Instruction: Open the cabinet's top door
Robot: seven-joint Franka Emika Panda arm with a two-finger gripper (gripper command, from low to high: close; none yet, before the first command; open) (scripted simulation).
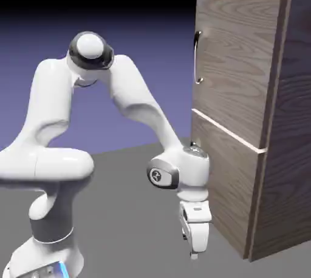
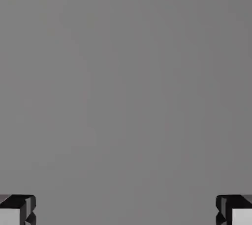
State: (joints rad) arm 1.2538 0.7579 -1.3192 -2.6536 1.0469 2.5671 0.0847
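1. White robot arm (image 1: 130, 85) rises nearest the camera at the exterior view's left, bent over toward the cabinet.
2. Brown wood-grain cabinet (image 1: 291, 119) fills the exterior view's right.
3. Its top door (image 1: 240, 64) sits closed above the lower door (image 1: 228, 179).
4. Grey floor (image 2: 126, 81) fills the hand view.
5. Gripper (image 1: 194, 255) points down, below the top door's level, fingers wide apart, nothing between them.
6. Curved silver handle (image 1: 196, 58) runs upright near the top door's left edge.

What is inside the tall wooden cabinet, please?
Nothing inside can be seen: the top door and the lower door look closed and cover the inside of the cabinet.
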